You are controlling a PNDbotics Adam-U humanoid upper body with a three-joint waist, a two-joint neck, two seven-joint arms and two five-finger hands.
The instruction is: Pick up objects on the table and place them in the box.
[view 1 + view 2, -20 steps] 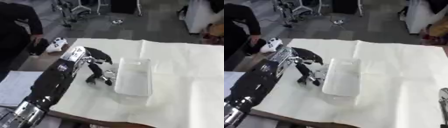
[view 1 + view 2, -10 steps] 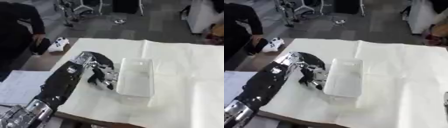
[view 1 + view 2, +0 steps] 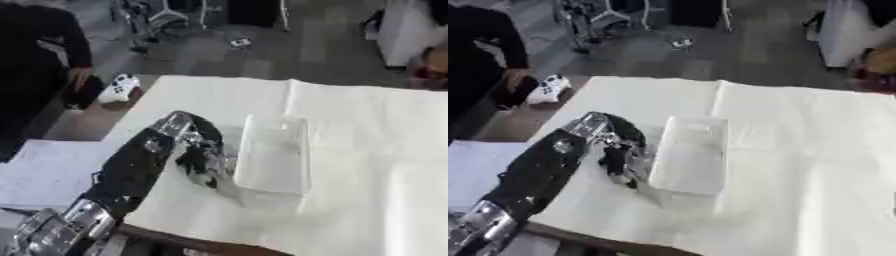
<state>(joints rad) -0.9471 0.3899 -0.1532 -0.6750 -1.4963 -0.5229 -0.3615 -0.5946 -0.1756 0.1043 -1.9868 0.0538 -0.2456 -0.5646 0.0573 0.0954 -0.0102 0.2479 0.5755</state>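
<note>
White cloth [image 3: 367,150] covered the table, grey floor beyond. Left hand [image 3: 203,157] sat just left of the clear plastic box [image 3: 273,155], fingers curled downward over something small and blurred; whether they gripped it couldn't be told. Box looked empty. White game controller [image 3: 120,87] lay off the far-left corner. Right hand out of view.
</note>
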